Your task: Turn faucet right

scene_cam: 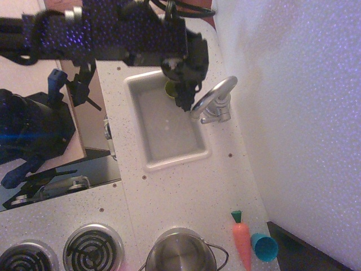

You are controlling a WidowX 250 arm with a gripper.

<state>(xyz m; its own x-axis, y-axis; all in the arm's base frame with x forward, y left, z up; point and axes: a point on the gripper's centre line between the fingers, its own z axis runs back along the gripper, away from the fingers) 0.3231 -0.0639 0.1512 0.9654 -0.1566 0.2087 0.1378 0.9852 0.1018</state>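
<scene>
No readable text, no labels, no brands — no numbers or signs anywhere

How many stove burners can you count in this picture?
2. One burner sits along the bottom edge, left of the steel pot; another burner is cut off at the bottom-left corner. More may lie out of frame.

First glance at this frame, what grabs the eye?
The big black robot arm stretching across the top, its gripper hanging over the white sink right beside the shiny faucet spout. Next, bottom right on the counter, the orange toy carrot lying against a teal cup, with a steel pot to their left.
</scene>
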